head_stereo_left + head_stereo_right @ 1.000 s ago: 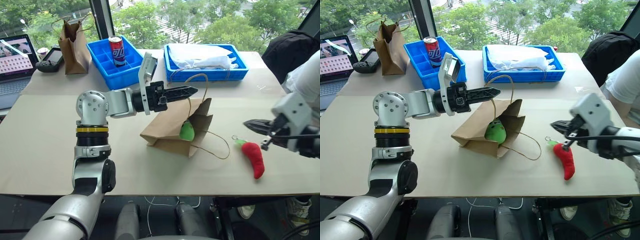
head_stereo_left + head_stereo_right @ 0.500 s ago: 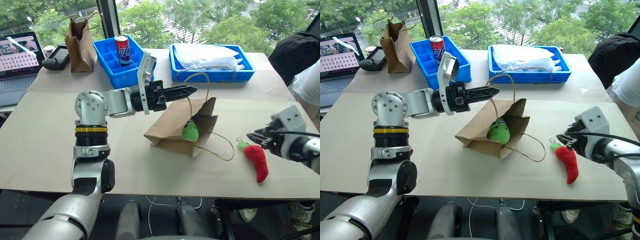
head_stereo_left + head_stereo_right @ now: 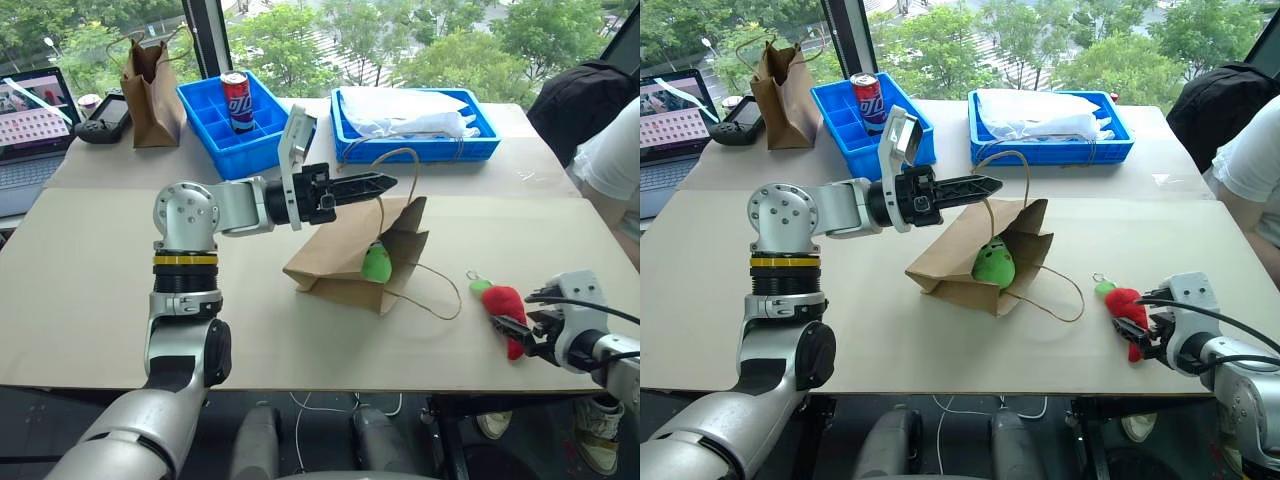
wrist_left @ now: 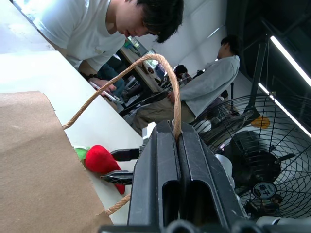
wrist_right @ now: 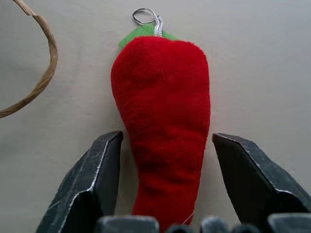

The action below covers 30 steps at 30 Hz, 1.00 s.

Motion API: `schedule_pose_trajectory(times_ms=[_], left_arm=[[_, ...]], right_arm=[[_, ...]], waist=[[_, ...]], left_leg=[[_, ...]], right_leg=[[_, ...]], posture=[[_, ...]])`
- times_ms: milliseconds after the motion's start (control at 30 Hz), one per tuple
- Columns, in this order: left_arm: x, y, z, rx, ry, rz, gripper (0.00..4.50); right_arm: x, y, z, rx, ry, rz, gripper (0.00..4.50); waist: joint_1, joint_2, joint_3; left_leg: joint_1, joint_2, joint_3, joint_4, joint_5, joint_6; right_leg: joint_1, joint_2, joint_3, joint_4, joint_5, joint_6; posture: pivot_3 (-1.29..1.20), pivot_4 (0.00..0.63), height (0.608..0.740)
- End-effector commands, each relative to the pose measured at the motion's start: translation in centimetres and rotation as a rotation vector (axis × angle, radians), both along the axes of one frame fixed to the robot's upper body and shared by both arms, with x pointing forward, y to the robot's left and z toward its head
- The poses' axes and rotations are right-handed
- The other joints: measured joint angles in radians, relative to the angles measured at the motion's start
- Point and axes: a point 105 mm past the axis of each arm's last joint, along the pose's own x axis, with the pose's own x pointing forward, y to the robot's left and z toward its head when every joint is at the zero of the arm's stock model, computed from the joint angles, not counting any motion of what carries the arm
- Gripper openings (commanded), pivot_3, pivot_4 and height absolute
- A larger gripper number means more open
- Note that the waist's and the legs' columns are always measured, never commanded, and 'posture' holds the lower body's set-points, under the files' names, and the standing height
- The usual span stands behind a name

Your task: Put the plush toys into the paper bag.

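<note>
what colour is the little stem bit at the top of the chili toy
Green, next to a small silver ring on the red chili toy. The right wrist view shows it best.

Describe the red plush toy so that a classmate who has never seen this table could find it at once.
Start at the wide paper bag lying mid-table with the green toy in its mouth. Follow its loose twine handle toward the robot's right, to the right claw. Between the open fingers lies the red chili plush, the only red toy, with green stem and metal ring.
</note>
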Motion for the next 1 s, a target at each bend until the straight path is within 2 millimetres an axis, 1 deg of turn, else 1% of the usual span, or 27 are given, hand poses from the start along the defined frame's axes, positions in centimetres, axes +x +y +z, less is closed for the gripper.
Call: schedule_pose_trajectory(times_ms=[33, 100, 133, 233, 300, 333, 400, 467, 600, 667, 767, 833, 933, 1000], left_arm=[[-0.4, -0.1, 1.2, -0.012, -0.055, -0.008, 0.00], [-0.5, -0.1, 1.3, -0.012, -0.057, -0.007, 0.00], [-0.5, -0.1, 1.3, -0.012, -0.059, -0.006, 0.00], [-0.5, -0.1, 1.4, -0.014, -0.062, -0.003, 0.00], [-0.5, 0.0, 1.4, -0.014, -0.063, -0.003, 0.00], [-0.5, 0.0, 1.5, -0.014, -0.064, -0.001, 0.00], [-0.5, 0.0, 1.5, -0.015, -0.067, 0.003, 0.00], [-0.5, 0.0, 1.6, -0.017, -0.069, 0.007, 0.00], [-0.5, 0.0, 1.7, -0.023, -0.071, 0.008, 0.00], [-0.7, -0.1, 1.7, -0.024, -0.070, 0.006, 0.00], [-0.8, -0.1, 1.6, -0.025, -0.067, 0.003, 0.00], [-0.8, -0.1, 1.6, -0.026, -0.066, 0.004, 0.00], [-0.9, -0.1, 1.6, -0.027, -0.064, 0.006, 0.00], [-0.9, -0.1, 1.6, -0.028, -0.063, 0.006, 0.00]], right_arm=[[0.8, 0.1, 2.6, -0.030, -0.088, 0.041, 2.00], [1.5, 0.6, 4.1, -0.056, -0.124, 0.091, 1.33], [1.8, 0.9, 4.9, -0.074, -0.144, 0.119, 0.86], [3.0, 2.5, 7.2, -0.114, -0.199, 0.215, 0.01], [3.6, 3.7, 8.4, -0.129, -0.228, 0.273, 0.01], [3.9, 4.8, 9.1, -0.135, -0.245, 0.325, 0.01], [4.3, 7.1, 9.7, -0.156, -0.246, 0.446, 0.01], [4.5, 8.9, 9.6, -0.167, -0.232, 0.532, 0.01], [5.3, 12.1, 8.3, -0.144, -0.191, 0.650, 0.01], [6.0, 13.6, 7.6, -0.145, -0.189, 0.692, 0.01], [7.3, 16.0, 7.5, -0.135, -0.220, 0.752, 0.01], [8.3, 16.9, 7.8, -0.140, -0.258, 0.755, 0.01], [9.9, 17.5, 8.7, -0.133, -0.332, 0.717, 0.01], [10.5, 17.8, 9.3, -0.105, -0.363, 0.694, 0.01]], waist=[[0.000, 0.000, 0.000], [-0.002, 0.000, 0.000], [-0.002, 0.000, 0.000], [-0.004, 0.000, 0.000], [-0.004, 0.000, 0.000], [-0.003, 0.000, 0.000], [-0.002, 0.000, 0.000], [-0.002, 0.000, 0.000], [0.000, 0.000, 0.000], [0.002, 0.000, 0.000], [0.001, 0.000, 0.000], [0.001, 0.000, 0.000], [0.001, 0.000, 0.000], [0.002, 0.000, 0.000]], left_leg=[[0.000, 0.000, 0.000, 0.000, 0.000, 0.000], [0.000, 0.000, 0.000, 0.000, 0.000, 0.000], [0.000, 0.000, 0.000, 0.000, 0.000, 0.000], [0.000, 0.000, 0.000, 0.000, 0.000, 0.000], [0.000, 0.000, 0.000, 0.000, 0.000, 0.000], [0.000, 0.000, 0.000, 0.000, 0.000, 0.000], [0.000, 0.000, 0.000, -0.001, 0.000, 0.000], [0.000, 0.000, 0.000, -0.001, 0.000, 0.000], [0.000, 0.000, -0.001, -0.001, 0.000, 0.000], [0.000, 0.000, 0.000, -0.001, 0.000, 0.000], [0.000, 0.000, 0.000, -0.001, 0.000, 0.000], [0.000, 0.000, -0.001, -0.001, 0.000, 0.000], [0.000, 0.000, -0.001, -0.001, 0.000, 0.000], [0.000, 0.000, -0.001, -0.001, 0.000, 0.000]], right_leg=[[0.000, 0.000, 0.000, 0.000, 0.000, 0.000], [0.000, 0.000, 0.000, 0.000, 0.000, 0.000], [0.000, 0.000, 0.000, 0.000, 0.000, 0.000], [0.000, 0.000, 0.000, 0.000, 0.000, 0.000], [0.000, 0.000, 0.000, 0.000, 0.000, 0.000], [0.000, 0.000, 0.000, 0.000, 0.000, 0.000], [0.000, 0.000, 0.000, 0.000, 0.000, 0.000], [0.000, 0.000, 0.000, -0.001, 0.000, 0.000], [0.000, 0.000, 0.000, -0.001, 0.000, 0.000], [0.000, 0.000, 0.000, -0.001, 0.000, 0.000], [-0.001, 0.000, 0.000, -0.001, 0.000, 0.000], [-0.001, 0.000, 0.000, -0.001, 0.000, 0.000], [-0.001, 0.000, 0.000, 0.000, 0.000, 0.000], [-0.001, 0.000, 0.000, 0.000, 0.000, 0.000]], posture=[[0.00, 0.150, 0.665], [0.00, 0.150, 0.665], [0.00, 0.150, 0.665], [0.00, 0.150, 0.665], [0.00, 0.150, 0.665], [0.00, 0.150, 0.665], [0.00, 0.150, 0.665], [0.00, 0.150, 0.665], [0.00, 0.150, 0.665], [0.00, 0.150, 0.665], [0.00, 0.150, 0.665], [0.00, 0.150, 0.665], [0.00, 0.150, 0.665], [0.00, 0.150, 0.665]])
